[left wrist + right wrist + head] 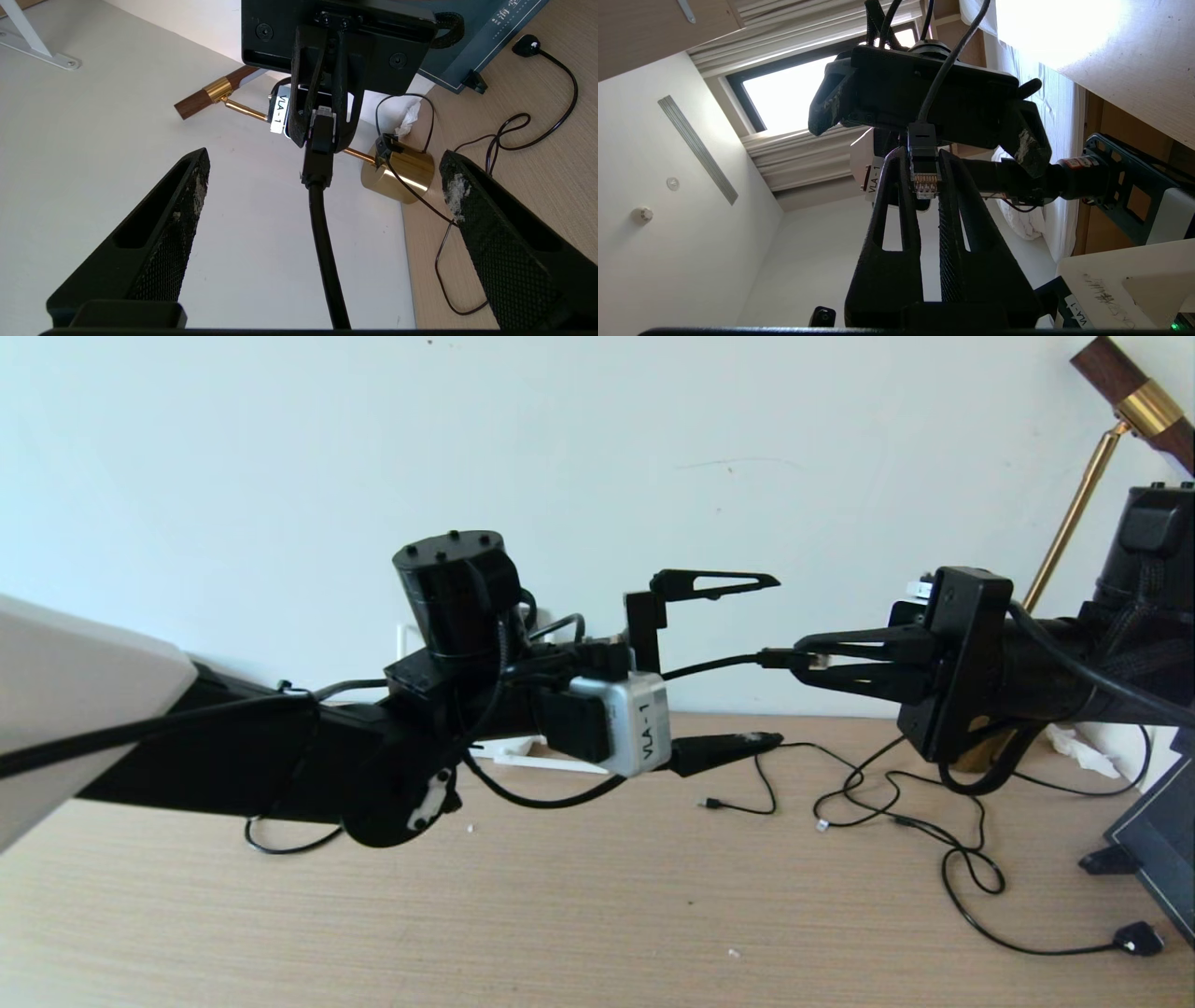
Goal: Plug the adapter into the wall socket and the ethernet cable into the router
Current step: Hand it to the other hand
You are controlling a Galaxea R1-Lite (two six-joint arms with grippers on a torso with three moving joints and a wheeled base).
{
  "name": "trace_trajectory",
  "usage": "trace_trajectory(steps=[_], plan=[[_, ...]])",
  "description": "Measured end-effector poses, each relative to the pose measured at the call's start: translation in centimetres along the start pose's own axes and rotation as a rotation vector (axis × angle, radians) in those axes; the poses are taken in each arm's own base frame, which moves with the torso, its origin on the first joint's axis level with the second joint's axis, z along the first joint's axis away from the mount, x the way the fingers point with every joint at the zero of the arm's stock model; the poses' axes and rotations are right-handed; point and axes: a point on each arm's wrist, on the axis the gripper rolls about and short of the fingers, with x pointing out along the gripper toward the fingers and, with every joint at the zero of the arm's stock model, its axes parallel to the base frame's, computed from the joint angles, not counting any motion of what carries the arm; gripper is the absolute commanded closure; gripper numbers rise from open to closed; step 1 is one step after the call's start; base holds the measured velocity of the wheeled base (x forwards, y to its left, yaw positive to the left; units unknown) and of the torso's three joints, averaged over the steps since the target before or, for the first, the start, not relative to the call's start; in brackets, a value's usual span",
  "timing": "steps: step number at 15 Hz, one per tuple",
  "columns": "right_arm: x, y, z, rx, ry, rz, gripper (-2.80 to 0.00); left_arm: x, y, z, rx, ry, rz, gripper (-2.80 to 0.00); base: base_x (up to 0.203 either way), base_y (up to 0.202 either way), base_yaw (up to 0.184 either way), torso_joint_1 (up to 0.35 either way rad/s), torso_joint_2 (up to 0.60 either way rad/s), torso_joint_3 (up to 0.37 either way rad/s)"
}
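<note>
While the thick black ethernet cable hangs above the wooden tabletop, its clear-clipped plug is pinched between the right gripper fingers, facing away from the left gripper, whose fingers are spread wide around the cable.

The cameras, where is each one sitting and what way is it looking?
Head view: on the robot's head, looking down at the desk and wall; both arms show, left gripper open, right gripper shut on the ethernet cable.
Left wrist view: behind the left fingers, facing the right gripper and the cable plug.
Right wrist view: behind the right fingers, facing the left gripper, looking up to the ceiling.
Shared: all three show the cable's plug pinched in the right gripper.
</note>
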Motion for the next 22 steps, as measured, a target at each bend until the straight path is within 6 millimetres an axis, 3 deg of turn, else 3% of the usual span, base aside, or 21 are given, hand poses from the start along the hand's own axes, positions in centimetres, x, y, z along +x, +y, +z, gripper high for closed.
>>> trace_trajectory(steps=[16, 17, 22], plan=[[0.91, -0.27, -0.49, 0.003, 0.035, -0.006, 0.0, -0.17, -0.28, 0.2, -0.012, 0.002, -0.008, -2.8, 0.0, 0.0, 0.0, 0.0, 0.0, 0.0], [0.94, -0.28, -0.48, 0.003, 0.036, -0.006, 0.0, -0.19, -0.27, 0.21, -0.013, 0.002, -0.008, 0.0, 0.0, 0.0, 0.0, 0.0, 0.0, 0.0], [0.96, -0.3, -0.46, 0.003, 0.035, -0.006, 0.0, -0.43, -0.71, 0.35, -0.027, 0.006, -0.019, 0.0, 0.0, 0.0, 0.0, 0.0, 0.0, 0.0]])
